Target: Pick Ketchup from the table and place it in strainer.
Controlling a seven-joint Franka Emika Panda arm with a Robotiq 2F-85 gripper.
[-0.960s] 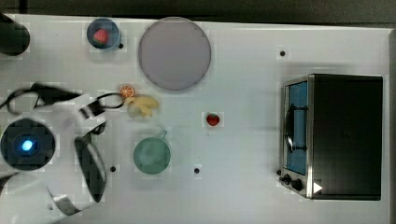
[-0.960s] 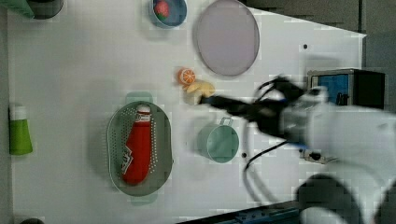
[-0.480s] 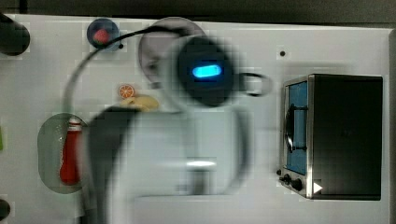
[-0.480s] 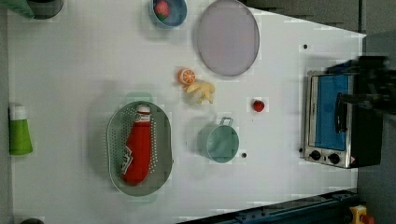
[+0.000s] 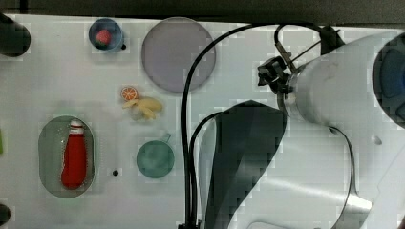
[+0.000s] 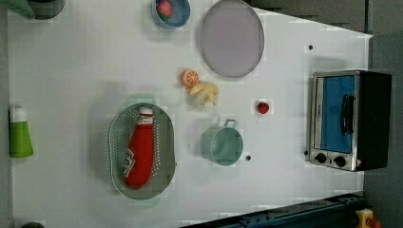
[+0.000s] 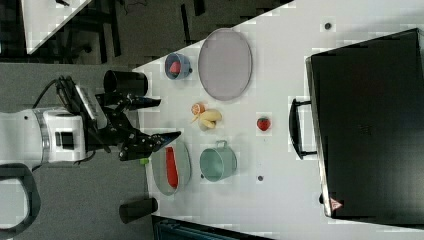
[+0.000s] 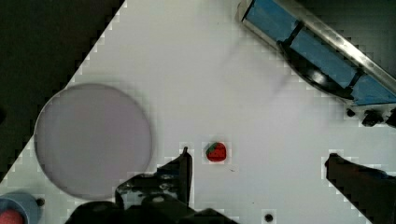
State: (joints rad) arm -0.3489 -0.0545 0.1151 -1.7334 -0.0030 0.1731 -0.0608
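Note:
The red ketchup [image 6: 139, 151] bottle lies lengthwise inside the pale green oval strainer [image 6: 164, 156], white cap pointing toward the blue bowl's side of the table; the top view shows the same ketchup [image 5: 74, 157] and strainer [image 5: 47, 157]. My gripper [image 7: 162, 119] hangs open and empty, high above the table in the right view. In the wrist view the gripper [image 8: 259, 161] has its fingers spread wide with nothing between them, over bare table near a small strawberry [image 8: 216, 151]. The white arm [image 5: 334, 100] covers the top view's right half.
A green cup [image 6: 222, 145] stands beside the strainer. A grey plate [image 6: 231, 38], an orange slice and yellow fruit [image 6: 204, 92], a strawberry [image 6: 263, 107], a blue bowl [image 6: 171, 10], a toaster oven [image 6: 349, 118] and a green bottle [image 6: 20, 137] share the table.
The arm swung across the top view from its left to its right and left the left view. The ketchup stayed lying in the strainer.

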